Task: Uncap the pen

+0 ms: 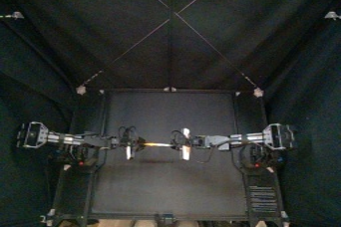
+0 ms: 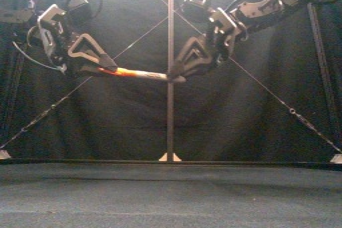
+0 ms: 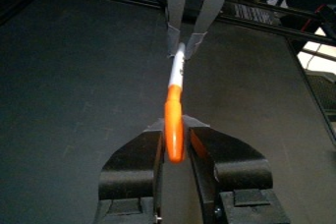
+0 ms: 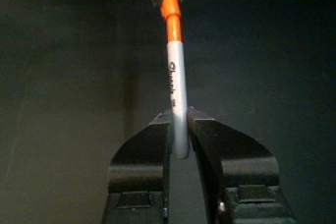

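The desk (image 2: 171, 197) lies nearest. Well above its middle the pen (image 2: 138, 73) hangs level between the arms — the left gripper (image 2: 100, 65) pinches its orange end at left, and the right gripper (image 2: 182, 72) pinches its white barrel at right. Orange part and barrel are joined.

pen (image 2: 139, 73): orange at one end, white with small dark lettering at the other
left gripper (image 3: 175, 135): black jaws
right gripper (image 4: 179, 120): black jaws
table (image 1: 167, 186): plain black
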Controlling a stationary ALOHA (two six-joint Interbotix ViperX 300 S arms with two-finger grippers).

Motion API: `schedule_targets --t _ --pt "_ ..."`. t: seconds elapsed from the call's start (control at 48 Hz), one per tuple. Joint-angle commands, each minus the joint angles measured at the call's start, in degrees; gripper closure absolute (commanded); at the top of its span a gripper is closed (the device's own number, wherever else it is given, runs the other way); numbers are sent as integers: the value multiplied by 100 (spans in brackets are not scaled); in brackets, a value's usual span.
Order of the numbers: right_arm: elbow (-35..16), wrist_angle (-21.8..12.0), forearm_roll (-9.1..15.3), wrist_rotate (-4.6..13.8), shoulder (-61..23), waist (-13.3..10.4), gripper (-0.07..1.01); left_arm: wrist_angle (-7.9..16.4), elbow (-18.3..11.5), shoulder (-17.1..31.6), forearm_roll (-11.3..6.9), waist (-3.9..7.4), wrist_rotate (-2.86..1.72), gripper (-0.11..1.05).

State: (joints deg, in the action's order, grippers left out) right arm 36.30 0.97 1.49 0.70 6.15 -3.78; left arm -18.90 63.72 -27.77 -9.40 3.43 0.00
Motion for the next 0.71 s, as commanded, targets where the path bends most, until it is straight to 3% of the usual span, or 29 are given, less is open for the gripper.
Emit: schedule_targets --t 0.021,0.708 --pt "26 26 -35 -18 343 -18 42 -26 -35 -88 0 0 9 39" --pt "1011 35 -88 -18 1468 -35 42 -26 9 -158 26 -18 18 38"
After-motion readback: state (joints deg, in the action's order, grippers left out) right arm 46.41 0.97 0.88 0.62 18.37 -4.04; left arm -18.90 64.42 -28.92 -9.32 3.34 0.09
